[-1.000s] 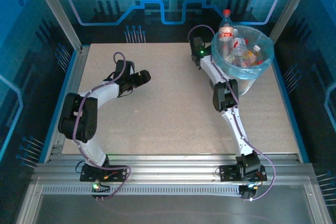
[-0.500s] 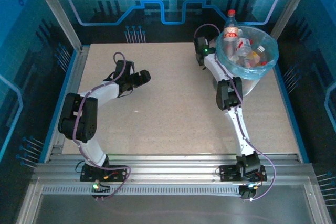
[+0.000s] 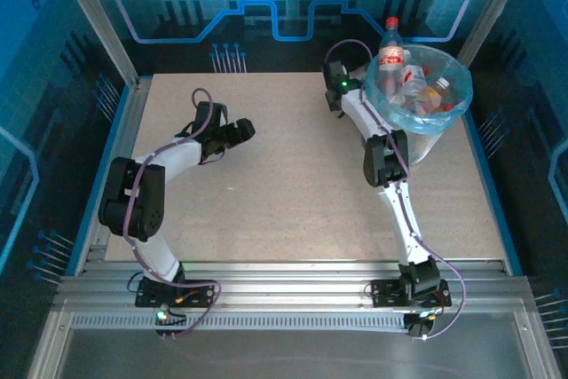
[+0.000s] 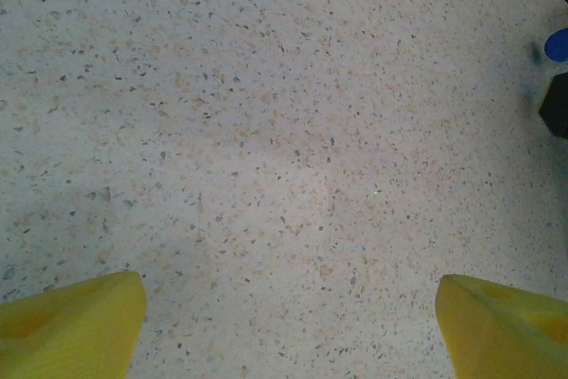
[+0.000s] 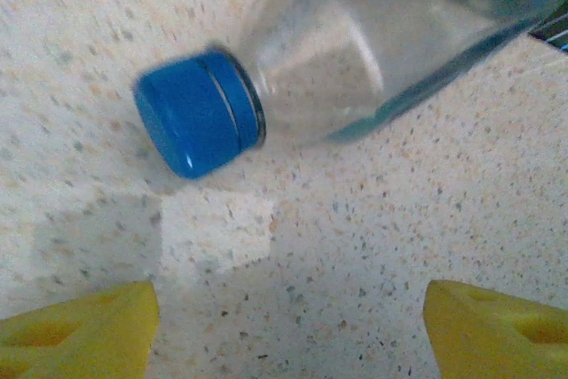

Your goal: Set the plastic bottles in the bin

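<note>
1. The right gripper (image 5: 288, 330) is open. Its yellow fingertips (image 5: 80, 326) stand wide apart above the table with nothing between them.
2. Just ahead of those tips a clear plastic bottle with a blue screw cap (image 5: 355, 51) lies on its side on the speckled beige tabletop (image 5: 373, 246). Its cap points to the left of the right wrist view, and neither finger touches it.
3. The left gripper (image 4: 284, 326) is open too – both yellow tips are spread over bare speckled surface, holding nothing.
4. At the right edge of the left wrist view sits a small blue round shape (image 4: 556, 44), too cropped to identify.
5. From above, the left arm is bent, and its gripper hangs over the left-centre of the table, well apart from the bin.
6. The right arm (image 3: 395, 193) stretches to the far right, its wrist just beside the bin's left side.
7. The round grey-blue waste bin lined with a translucent light-blue bag (image 3: 459, 95) stands at the far right corner. Several clear bottles with red and white labels (image 3: 413, 86) lie inside it.
8. A red-capped bottle (image 3: 388, 46) stands upright at the bin's far-left rim – inside or behind, I cannot tell.
</note>
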Controlling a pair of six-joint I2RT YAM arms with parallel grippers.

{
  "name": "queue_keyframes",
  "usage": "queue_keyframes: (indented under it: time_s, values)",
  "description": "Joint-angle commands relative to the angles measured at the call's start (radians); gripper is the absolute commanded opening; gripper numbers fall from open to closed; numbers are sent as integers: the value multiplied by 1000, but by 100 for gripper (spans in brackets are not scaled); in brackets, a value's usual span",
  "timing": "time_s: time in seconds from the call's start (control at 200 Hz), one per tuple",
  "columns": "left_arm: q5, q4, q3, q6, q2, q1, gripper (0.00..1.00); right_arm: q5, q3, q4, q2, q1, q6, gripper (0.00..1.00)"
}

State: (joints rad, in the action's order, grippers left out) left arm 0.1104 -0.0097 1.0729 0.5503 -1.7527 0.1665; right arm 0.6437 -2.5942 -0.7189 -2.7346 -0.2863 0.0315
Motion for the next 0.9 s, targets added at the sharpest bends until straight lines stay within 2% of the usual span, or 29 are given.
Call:
queue_keyframes:
  time_s: [0.0,0.18,0.32,0.465,0.605,0.725,0.895]
  values:
    - [4,20,7,-6,-3,-1,86,16,-80,-27,-19,-16,78,79]
    - [8,23,18,-4,-16,-1,86,-28,-77,-46,2,-17,221,76]
    - [8,15,29,0,-22,-1,86,-121,-73,-77,22,-17,407,75]
    - [3,10,35,-3,-17,-1,86,-145,-49,-62,32,-14,595,74]
    - [6,5,45,1,-23,-1,86,-279,-44,-40,4,14,806,72]
    - [9,1,54,-1,-23,-1,86,-318,-40,18,-18,20,874,71]
    - [3,-7,57,-16,-18,-1,86,-283,-39,81,-31,12,923,73]
